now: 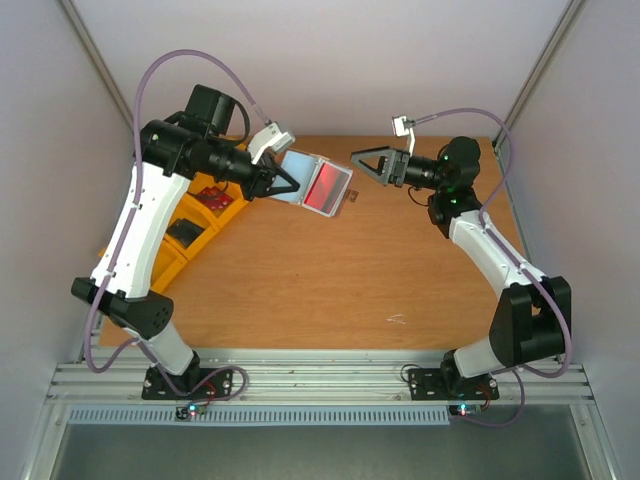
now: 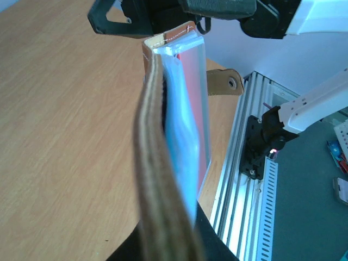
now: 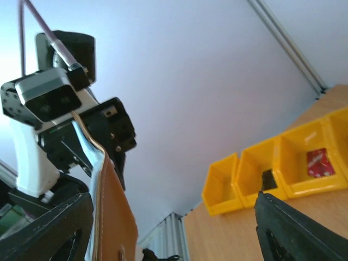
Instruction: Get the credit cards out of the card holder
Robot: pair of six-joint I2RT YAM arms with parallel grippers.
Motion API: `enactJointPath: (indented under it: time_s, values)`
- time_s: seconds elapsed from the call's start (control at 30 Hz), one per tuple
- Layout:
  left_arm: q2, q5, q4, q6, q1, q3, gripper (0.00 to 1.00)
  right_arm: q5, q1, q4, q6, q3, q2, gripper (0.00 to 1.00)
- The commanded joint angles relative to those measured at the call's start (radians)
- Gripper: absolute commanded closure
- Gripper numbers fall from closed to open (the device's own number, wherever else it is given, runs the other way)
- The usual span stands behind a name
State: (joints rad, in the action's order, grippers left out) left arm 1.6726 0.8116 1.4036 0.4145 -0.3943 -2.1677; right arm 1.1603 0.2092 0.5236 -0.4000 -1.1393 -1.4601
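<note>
**Top view.** The holder (image 1: 298,170) is held off the table (image 1: 340,290) by the left gripper (image 1: 278,182), whose fingers are clamped on its 9 o'clock end. It is turned open toward the other arm, so the pockets are presented. A red card (image 1: 326,188) is seen in the lining, in the half toward 3 o'clock. The right gripper (image 1: 364,167) is placed just beside the holder at its 3 o'clock, fingers spread apart and nothing held. It is judged to be lined up for a pinch on the card. The bins (image 1: 215,218) stand at the table's 9 o'clock, and a second card (image 1: 210,196) lies in one of them, so that is taken to be the drop place.

**Left wrist.** The holder is seen edge-on, running from 6 toward 12 o'clock, with the brown face on the left and the blue lining and card on the right. It is gripped at 6 o'clock, which leaves the far end free to be reached. The tab (image 2: 223,81) sticks out at 2 o'clock.

**Right wrist.** The gripper's own fingers are seen at 7 and 5 o'clock, wide apart. The holder's brown face rises between them, close to the 7 o'clock finger. Whether it is touched cannot be told.
</note>
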Motion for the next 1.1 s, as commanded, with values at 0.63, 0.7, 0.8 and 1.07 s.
enactJointPath:
  time_s: [0.63,0.7,0.8,1.07]
  values:
    - [-0.023,0.037,0.035,0.021,-0.006,-0.049,1.00,0.012,0.100,-0.488,0.280,-0.068,0.152,0.32]
    - [-0.020,0.051,0.036,0.015,-0.006,-0.055,1.00,-0.026,0.115,-0.599,0.372,-0.088,0.160,0.35]
    - [-0.020,0.074,0.041,0.019,-0.006,-0.052,1.00,-0.023,0.116,-0.610,0.372,-0.092,0.163,0.39]
    - [-0.025,0.053,0.037,0.020,-0.006,-0.038,1.00,-0.005,0.124,-0.647,0.383,-0.103,0.169,0.98]
